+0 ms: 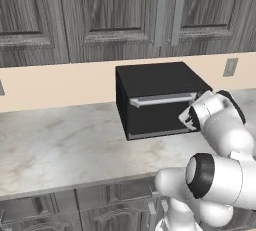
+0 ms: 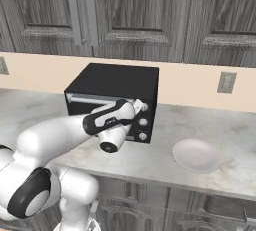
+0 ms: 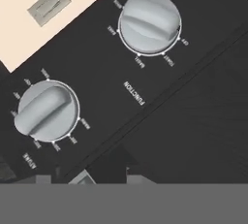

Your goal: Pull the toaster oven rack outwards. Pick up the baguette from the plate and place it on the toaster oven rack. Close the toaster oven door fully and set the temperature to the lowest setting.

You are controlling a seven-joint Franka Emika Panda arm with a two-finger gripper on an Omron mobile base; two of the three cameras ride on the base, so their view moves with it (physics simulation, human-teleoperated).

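While hand view shows two knobs (image 3: 47, 112) close up, right base view shows plate (image 2: 196, 155); jaws' state unclear.

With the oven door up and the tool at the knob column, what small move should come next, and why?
Probably ease the tool forward onto the top knob, then turn it toward its low end. The oven door looks shut and the plate is bare, so only the temperature seems left. The hand view shows two knobs close ahead; their small labels are too blurred to confirm which sets temperature.
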